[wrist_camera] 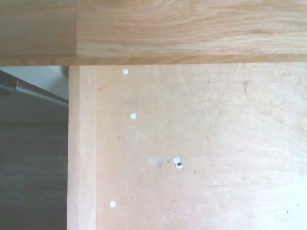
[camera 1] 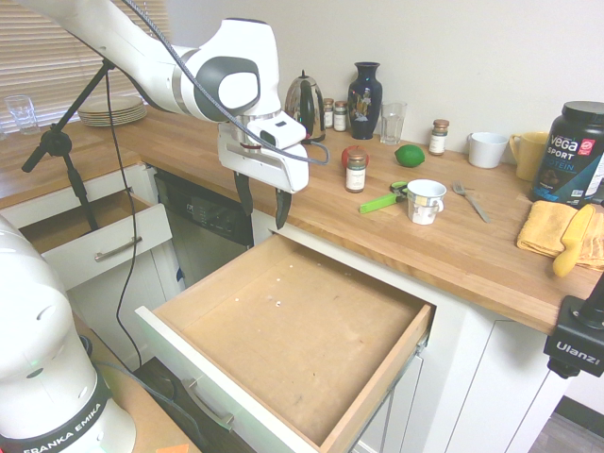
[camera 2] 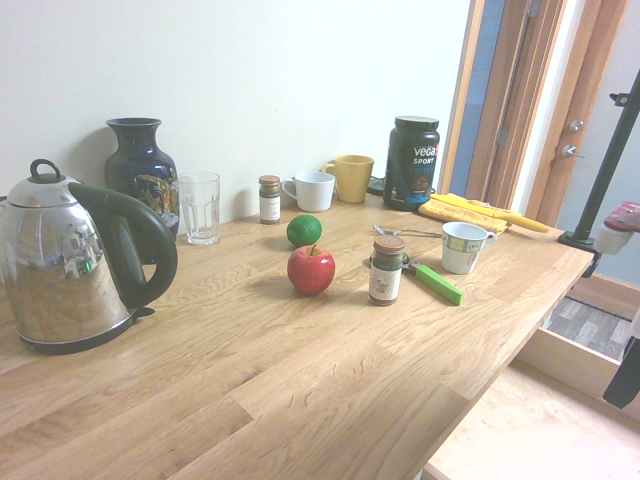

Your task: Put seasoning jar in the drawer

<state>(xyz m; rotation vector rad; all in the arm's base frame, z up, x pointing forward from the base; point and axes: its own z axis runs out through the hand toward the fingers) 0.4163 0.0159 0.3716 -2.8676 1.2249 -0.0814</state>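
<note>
The seasoning jar (camera 1: 356,173) stands upright on the wooden counter beside a red apple (camera 1: 351,151); in the second exterior view the jar (camera 2: 385,271) is right of the apple. The wide drawer (camera 1: 283,330) is pulled out below the counter, and its bare wood base (wrist_camera: 201,153) holds nothing. My gripper (camera 1: 262,202) hangs open over the drawer's back left corner, just off the counter edge, with nothing between its fingers. It is left of the jar and apart from it. One dark finger (camera 2: 625,375) shows at the right edge of the second exterior view.
On the counter are a white mug (camera 1: 425,200), a green-handled peeler (camera 1: 382,200), a lime (camera 1: 410,156), a fork (camera 1: 470,200), a kettle (camera 1: 304,106), a vase (camera 1: 364,100), a glass (camera 1: 392,123) and a whitish jar (camera 1: 438,137). A smaller drawer (camera 1: 94,241) stands open at the left.
</note>
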